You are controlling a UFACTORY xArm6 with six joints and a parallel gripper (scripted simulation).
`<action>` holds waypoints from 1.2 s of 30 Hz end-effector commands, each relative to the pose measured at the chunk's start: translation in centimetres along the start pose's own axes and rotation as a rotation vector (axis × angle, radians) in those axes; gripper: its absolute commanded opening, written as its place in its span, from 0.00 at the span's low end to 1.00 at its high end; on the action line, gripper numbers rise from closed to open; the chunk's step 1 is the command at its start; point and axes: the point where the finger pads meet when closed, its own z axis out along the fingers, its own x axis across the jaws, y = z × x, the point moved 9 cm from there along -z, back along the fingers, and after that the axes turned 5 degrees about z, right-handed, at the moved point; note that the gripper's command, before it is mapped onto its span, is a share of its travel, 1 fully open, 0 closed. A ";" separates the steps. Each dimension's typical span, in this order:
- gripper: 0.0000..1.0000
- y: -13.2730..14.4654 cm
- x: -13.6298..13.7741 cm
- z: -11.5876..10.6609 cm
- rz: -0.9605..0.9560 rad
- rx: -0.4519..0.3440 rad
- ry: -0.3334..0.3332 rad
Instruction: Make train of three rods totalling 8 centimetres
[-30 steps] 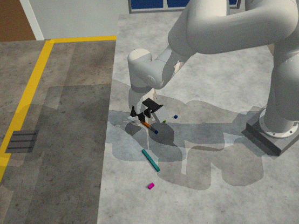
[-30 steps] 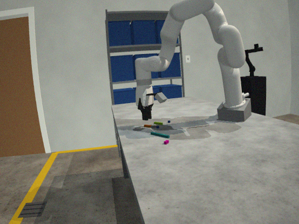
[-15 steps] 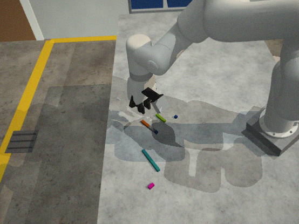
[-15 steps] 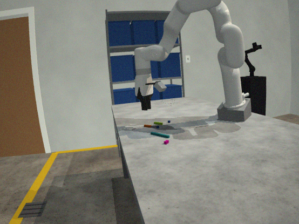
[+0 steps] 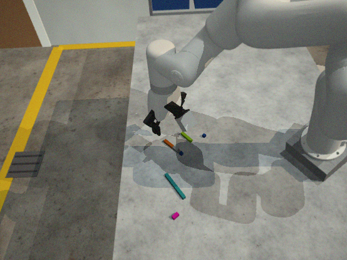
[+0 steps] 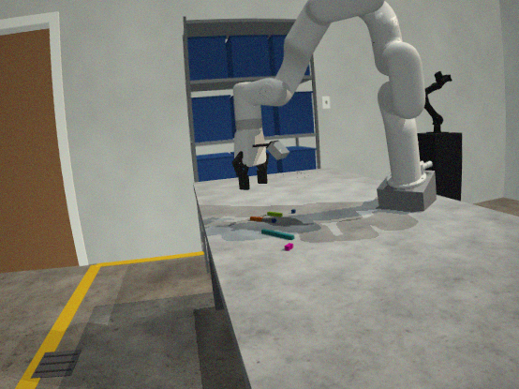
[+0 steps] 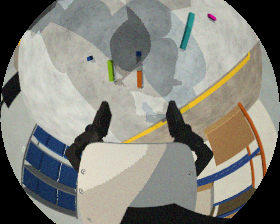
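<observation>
My gripper [image 5: 164,119] is open and empty, raised above the table near its left edge. It also shows in the exterior view [image 6: 250,181] and in the wrist view [image 7: 138,111]. Just in front of it an orange rod [image 5: 168,143] lies flat. A dim grey rod [image 5: 175,148] in shadow and a blue cube [image 5: 181,153] follow it in one line. The orange rod [image 7: 139,78] and the blue cube [image 7: 139,53] also show in the wrist view. A lime rod [image 5: 186,136] lies apart beside them, and a second blue cube [image 5: 203,135] lies further right.
A turquoise rod [image 5: 175,186] lies nearer the camera and a magenta rod [image 5: 175,215] nearer still. The table's left edge drops to the floor close to the gripper. The arm's base [image 5: 316,157] stands at the right.
</observation>
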 end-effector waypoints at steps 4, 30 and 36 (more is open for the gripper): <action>1.00 0.1 0.1 -0.1 0.000 -0.003 0.002; 1.00 0.1 0.1 -7.8 0.000 -0.003 0.002; 1.00 0.1 0.1 -8.7 0.000 -0.003 0.002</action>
